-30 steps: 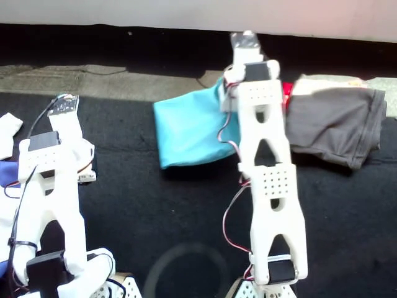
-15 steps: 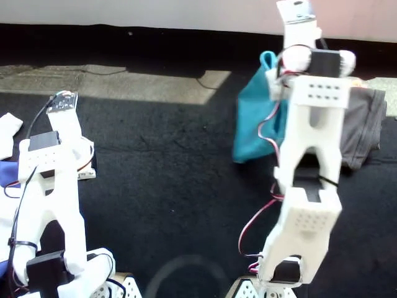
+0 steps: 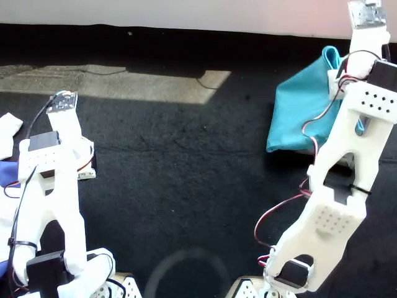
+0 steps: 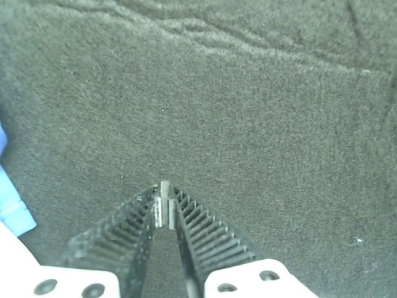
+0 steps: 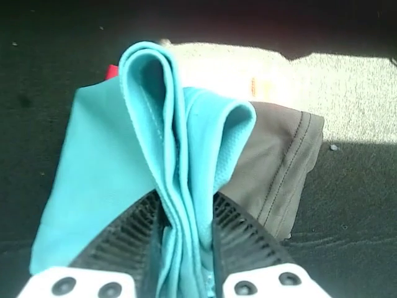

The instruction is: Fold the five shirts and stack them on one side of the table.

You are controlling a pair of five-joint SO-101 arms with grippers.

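A folded teal shirt (image 3: 301, 112) hangs at the far right of the table, pinched by my right gripper (image 3: 347, 84). In the right wrist view the teal shirt (image 5: 155, 161) bunches between the black ridged fingers (image 5: 239, 233), above a dark grey shirt (image 5: 279, 158) with a red edge (image 5: 110, 72) and a pale cloth (image 5: 248, 74) under it. My left gripper (image 4: 162, 208) is shut with nothing in it, just above the black cloth at the near left. White and blue shirts (image 3: 6, 158) lie at the left edge beside that arm.
The table is covered in black cloth (image 3: 180, 180). A sunlit grey strip (image 3: 124, 84) runs along the far side, with a white wall behind. The arm bases (image 3: 118, 285) stand at the near edge.
My right arm has swung from the table's middle to the far right, carrying the teal shirt over the dark grey shirt. The left arm has not moved.
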